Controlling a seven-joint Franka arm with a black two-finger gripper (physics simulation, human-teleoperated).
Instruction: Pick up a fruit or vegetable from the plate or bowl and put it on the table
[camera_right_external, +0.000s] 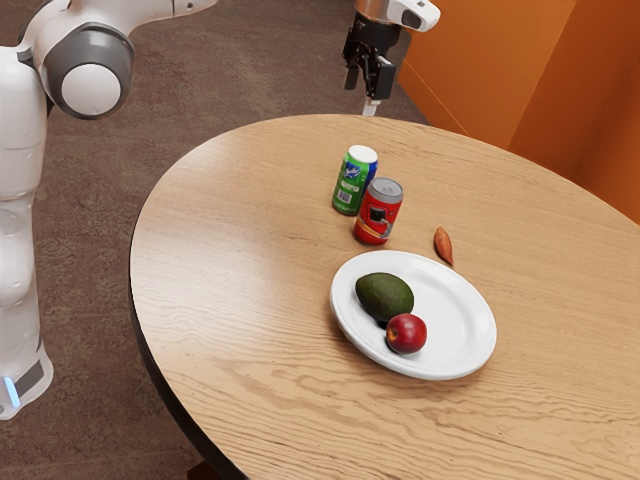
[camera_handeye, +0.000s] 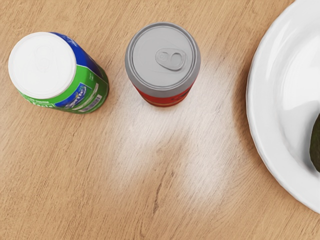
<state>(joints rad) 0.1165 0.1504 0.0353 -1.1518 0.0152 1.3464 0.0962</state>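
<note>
Black gripper (camera_right_external: 367, 89) is up beyond the table's far edge in the exterior view, above and away from the plate, its fingers apart with nothing seen between them. On the white plate (camera_right_external: 455, 325) lie a dark green avocado (camera_right_external: 384, 297) and a red apple (camera_right_external: 407, 334), side by side near the rim. A reddish-brown, pointed sweet-potato-like item (camera_right_external: 443, 245) rests on the wood just beyond the plate. In the wrist view, part of the plate (camera_handeye: 270, 100) appears with a sliver of the avocado (camera_handeye: 316, 147).
A green can (camera_right_external: 350, 185) and a red can (camera_right_external: 378, 213) stand upright close together beside the plate on the round wooden table (camera_right_external: 230, 270). From above, the green can (camera_handeye: 65, 82) and the red can (camera_handeye: 162, 62) have a gap between them.
</note>
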